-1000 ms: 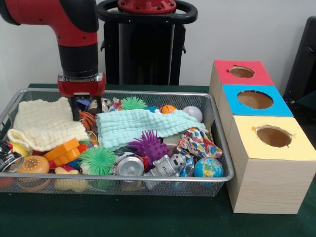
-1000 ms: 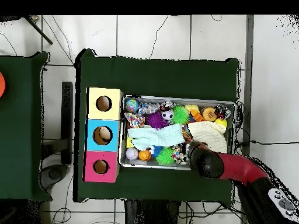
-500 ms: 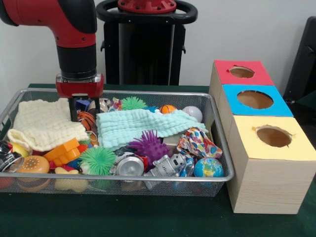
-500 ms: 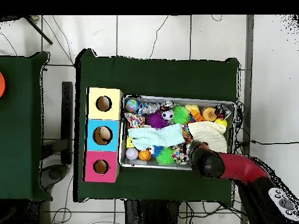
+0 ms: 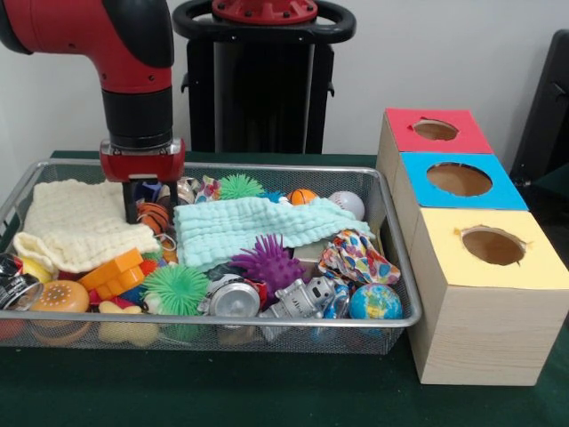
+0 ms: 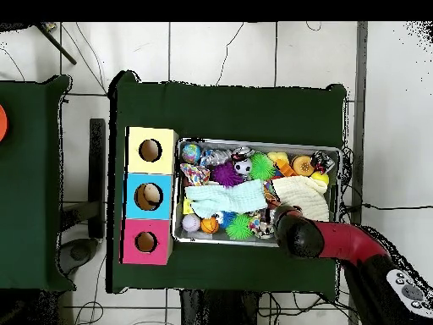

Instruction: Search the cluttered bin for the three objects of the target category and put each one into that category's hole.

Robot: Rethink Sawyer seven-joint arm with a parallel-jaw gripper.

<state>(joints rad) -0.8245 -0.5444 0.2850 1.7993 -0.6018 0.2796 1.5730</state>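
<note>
The gripper hangs at the far left corner of the wire mesh bin, its dark tips sunk among the toys just beside a small basketball; whether the tips are apart or pressed onto anything cannot be told, since the clutter and the cream cloth hide them. The basketball is orange with black seams and lies between the cream cloth and a mint green cloth spread across the middle of the bin. Other balls are scattered through the clutter: a smaller orange ball and a white baseball along the far wall, and a globe-printed ball at the near right corner. Around them lie a purple spiky ball, a green spiky ball, an orange plastic block and a silver toy robot.

The bin stands on a dark green tablecloth. Right beside it sit three wooden boxes in a row, each with a round hole: a red-topped box farthest, a blue-topped box in the middle and a yellow-topped box nearest. A pale wall stands behind.

From overhead, the red arm covers the gripper entirely, and a white tiled floor with cables surrounds the table, along with a second green table.
</note>
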